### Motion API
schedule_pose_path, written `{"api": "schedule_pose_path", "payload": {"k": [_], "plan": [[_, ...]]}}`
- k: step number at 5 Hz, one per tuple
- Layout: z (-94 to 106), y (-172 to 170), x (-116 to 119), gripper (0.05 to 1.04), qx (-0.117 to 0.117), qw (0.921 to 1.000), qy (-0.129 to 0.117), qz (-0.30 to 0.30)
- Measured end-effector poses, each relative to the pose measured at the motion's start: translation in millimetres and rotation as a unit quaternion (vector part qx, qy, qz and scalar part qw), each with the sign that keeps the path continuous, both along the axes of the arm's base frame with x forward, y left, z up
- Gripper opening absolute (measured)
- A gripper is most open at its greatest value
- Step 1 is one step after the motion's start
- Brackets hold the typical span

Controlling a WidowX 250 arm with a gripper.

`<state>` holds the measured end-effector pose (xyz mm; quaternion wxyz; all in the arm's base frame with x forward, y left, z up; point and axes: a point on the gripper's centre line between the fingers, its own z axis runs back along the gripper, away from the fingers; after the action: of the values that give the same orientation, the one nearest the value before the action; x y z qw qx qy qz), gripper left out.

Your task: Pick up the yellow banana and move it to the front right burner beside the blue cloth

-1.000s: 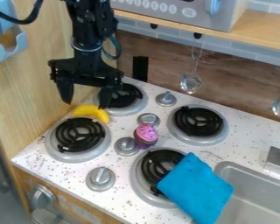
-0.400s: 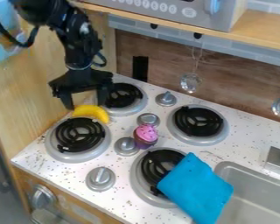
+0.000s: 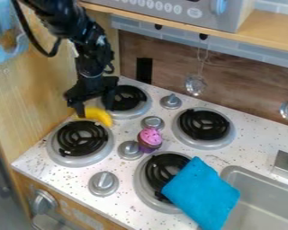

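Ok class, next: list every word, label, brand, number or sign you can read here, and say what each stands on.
No text can be read with certainty.
Grey control panel at the top: marks on its round buttons and oval button, too small to read.
Wooden front below the counter: pale marks right of the grey knob, too blurred to read.

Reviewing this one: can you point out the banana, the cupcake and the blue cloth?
Banana [image 3: 99, 115]: camera view, its yellow upper side.
Cupcake [image 3: 150, 135]: camera view, its pink frosting.
Blue cloth [image 3: 200, 193]: camera view, middle of its top face.
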<state>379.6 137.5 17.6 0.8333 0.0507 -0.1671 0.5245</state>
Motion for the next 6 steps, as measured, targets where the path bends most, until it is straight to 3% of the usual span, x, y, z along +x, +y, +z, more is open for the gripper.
{"api": "schedule_pose_path", "payload": {"k": [2, 3, 4, 6], "plan": [[-19.6, 16.5, 30.8, 1.004, 0.011, 0.9987, 0.002, 0.049], [-21.3, 26.2, 42.0, 1.004, 0.028, 0.9975, 0.002, 0.064], [-30.1, 32.8, 41.1, 1.004, 0.038, 0.9939, 0.017, 0.102], [-44.3, 48.6, 33.1, 1.004, 0.022, 0.9825, 0.025, 0.183]]}}
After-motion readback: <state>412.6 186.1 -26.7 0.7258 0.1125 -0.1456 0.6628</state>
